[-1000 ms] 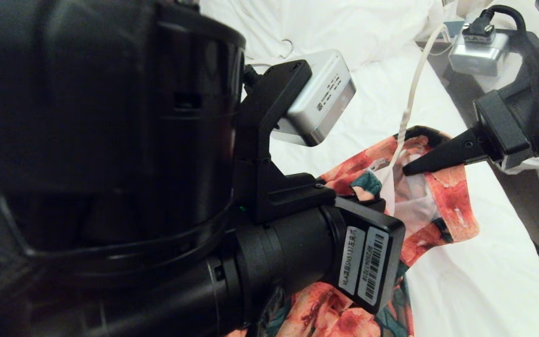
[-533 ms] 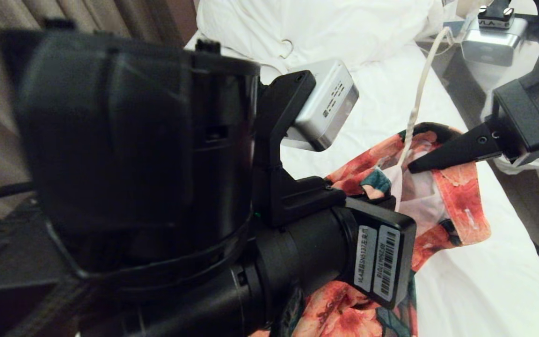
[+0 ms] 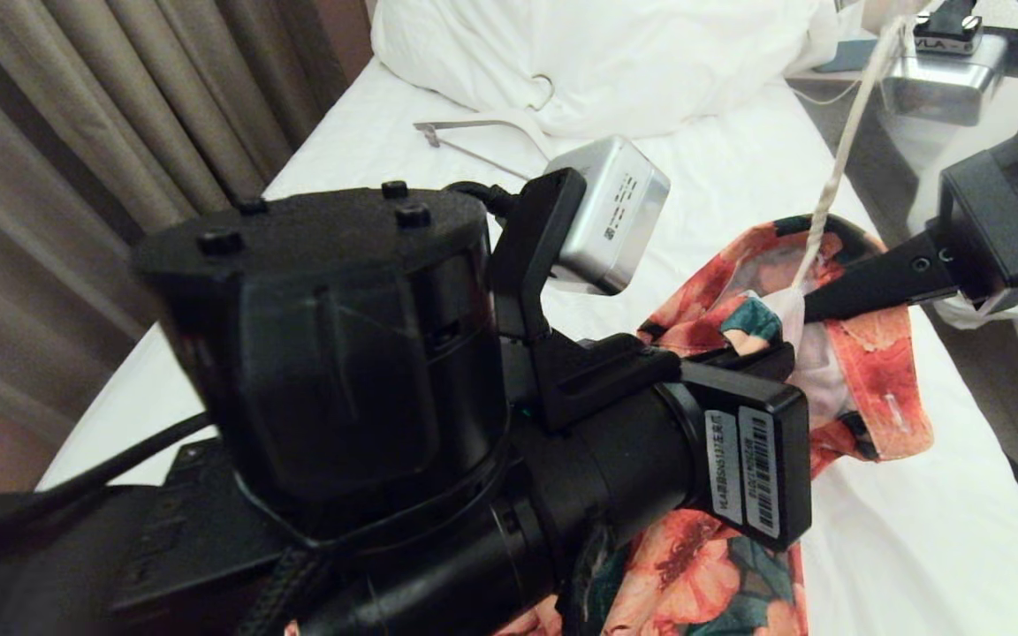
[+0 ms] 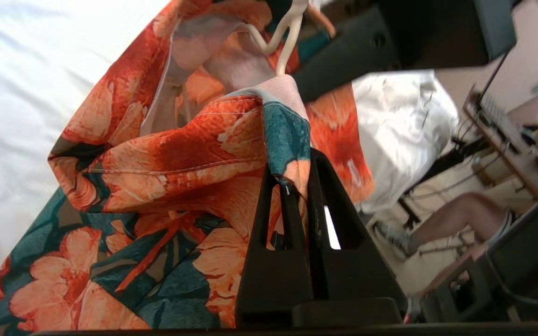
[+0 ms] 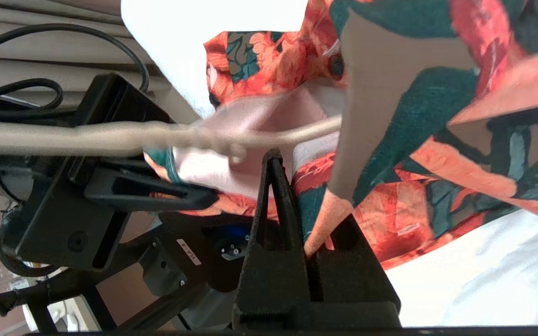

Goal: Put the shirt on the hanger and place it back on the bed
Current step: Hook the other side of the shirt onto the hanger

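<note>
- Since a second ago, left arm has dropped lower in the head view, uncovering curtains [image 3: 76,132].
- Left gripper [image 4: 297,186] pinches the shirt [image 4: 180,154] collar; right gripper [image 5: 292,205] clamps another fold.
- Hanger [image 3: 836,168] slants into the neck opening above the bed [image 3: 915,530]; uneven pulling could slip it out.

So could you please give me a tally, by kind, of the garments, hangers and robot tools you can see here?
Shirts: 1, the floral shirt, pinched by both tools.
Hangers: 2, the thin cream hanger in the shirt's collar and a flat hanger lying on the bed.
Tools: 2, the left tool and the right tool, both shut on fabric.
Total: 5
</note>
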